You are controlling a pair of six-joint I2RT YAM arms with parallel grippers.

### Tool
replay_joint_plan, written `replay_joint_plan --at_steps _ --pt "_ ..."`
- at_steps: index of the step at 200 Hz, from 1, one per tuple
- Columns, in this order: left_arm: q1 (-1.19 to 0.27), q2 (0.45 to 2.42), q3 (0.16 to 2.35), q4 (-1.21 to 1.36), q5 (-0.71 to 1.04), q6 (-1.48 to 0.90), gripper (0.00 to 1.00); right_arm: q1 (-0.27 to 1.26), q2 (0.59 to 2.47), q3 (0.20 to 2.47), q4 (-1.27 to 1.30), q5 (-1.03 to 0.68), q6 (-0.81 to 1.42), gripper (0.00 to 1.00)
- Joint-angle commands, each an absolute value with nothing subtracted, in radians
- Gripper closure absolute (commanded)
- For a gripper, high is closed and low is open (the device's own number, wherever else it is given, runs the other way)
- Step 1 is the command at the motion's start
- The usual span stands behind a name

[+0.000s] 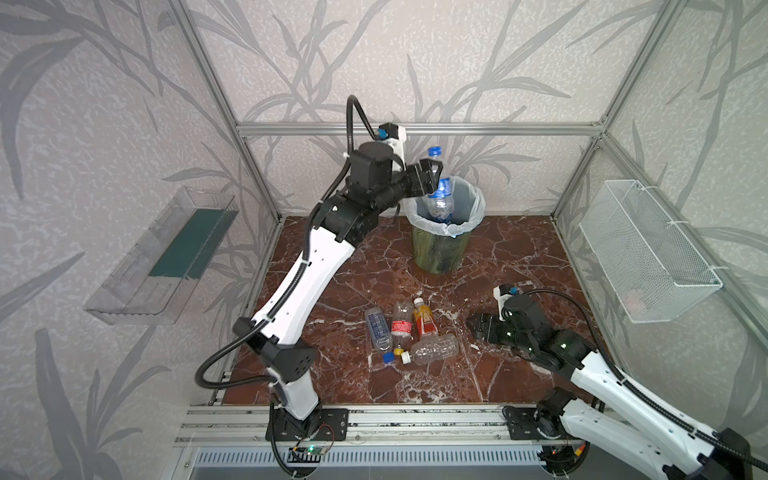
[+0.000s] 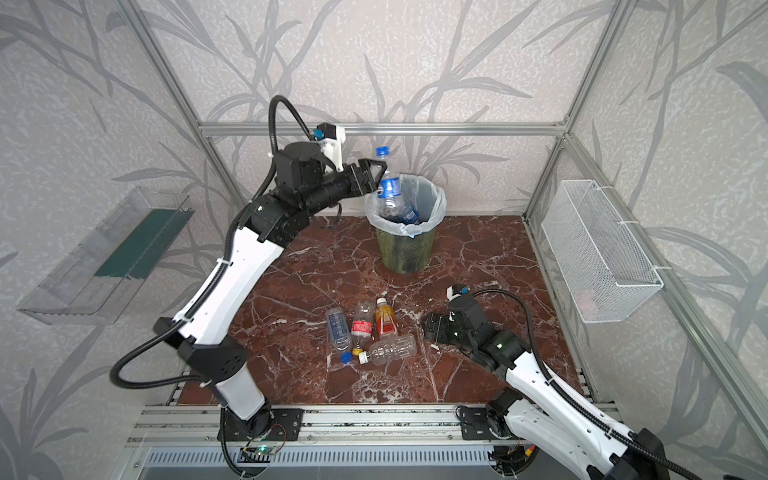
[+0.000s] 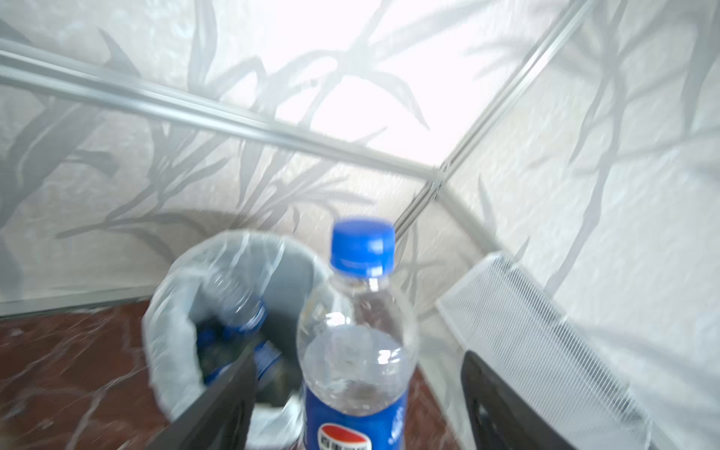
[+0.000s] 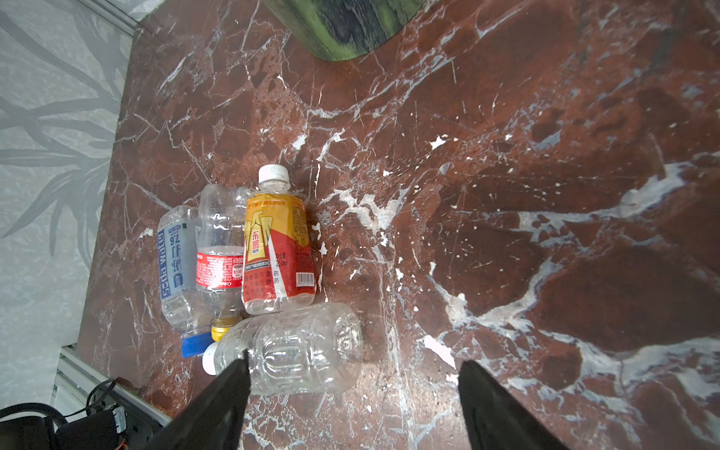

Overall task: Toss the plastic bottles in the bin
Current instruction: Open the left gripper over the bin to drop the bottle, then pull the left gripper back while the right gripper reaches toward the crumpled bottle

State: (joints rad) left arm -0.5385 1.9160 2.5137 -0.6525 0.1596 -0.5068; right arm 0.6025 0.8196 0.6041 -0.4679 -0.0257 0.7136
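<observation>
My left gripper is open over the near-left rim of the bin. An upright blue-labelled, blue-capped plastic bottle sits between its jaws, with a gap to each finger in the left wrist view. Another blue-labelled bottle lies inside the bin. On the floor lie a blue-labelled bottle, a red-labelled one, an orange-tinted one and a clear one. My right gripper is open and empty, low beside the clear bottle.
A white wire-mesh basket hangs on the right wall and a clear plastic tray on the left wall. Aluminium frame posts stand at the corners, and a rail runs along the front edge of the red marble floor.
</observation>
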Motion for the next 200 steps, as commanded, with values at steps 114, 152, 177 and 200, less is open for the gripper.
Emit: replay_joint_plan --at_steps 114,152,177,200 --pt "-0.556 1.192 1.367 -0.685 -0.045 -0.584 0.02 0.590 0.814 0.580 -0.478 -0.064 0.731 0.16" --pt "-0.551 0.993 1.086 -0.643 -0.095 -0.634 0.02 0.613 0.877 0.605 -0.491 -0.096 0.757 0.17" --pt "-0.536 0.911 0.963 -0.650 -0.106 -0.675 0.02 0.673 0.898 0.616 -0.483 -0.065 0.827 0.16" --pt "-0.519 0.857 0.887 -0.649 -0.107 -0.703 0.02 0.740 0.917 0.617 -0.468 -0.030 0.921 0.16"
